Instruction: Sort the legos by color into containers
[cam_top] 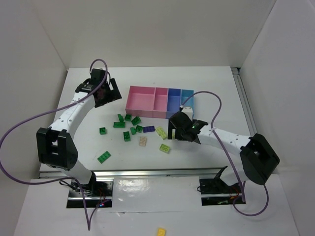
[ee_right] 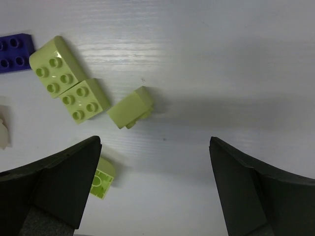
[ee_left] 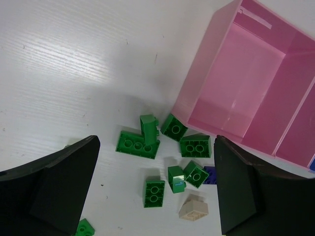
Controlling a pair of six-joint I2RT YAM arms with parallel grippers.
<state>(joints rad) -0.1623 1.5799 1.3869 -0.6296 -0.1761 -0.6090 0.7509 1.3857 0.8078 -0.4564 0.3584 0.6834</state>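
The containers are one tray [cam_top: 142,113] of pink, blue and light-blue compartments at the table's back; its pink wall [ee_left: 197,83] shows in the left wrist view. Several green legos [cam_top: 129,125] lie in front of it, with a dark purple brick [cam_top: 148,129], a beige brick [cam_top: 142,141] and pale yellow-green bricks [cam_top: 161,132]. My left gripper [cam_top: 109,93] is open and empty, left of the tray; in its wrist view the gripper [ee_left: 155,162] frames green bricks [ee_left: 138,144] and the beige one [ee_left: 193,207]. My right gripper [cam_top: 178,129] is open and empty; in its wrist view the gripper [ee_right: 153,152] is right of the yellow-green bricks [ee_right: 130,108].
Two lone green bricks [cam_top: 102,130] [cam_top: 104,157] lie at the left front. A bright yellow brick [cam_top: 161,231] lies off the table at the bottom. Purple cables loop from both arms. White walls enclose the table on three sides.
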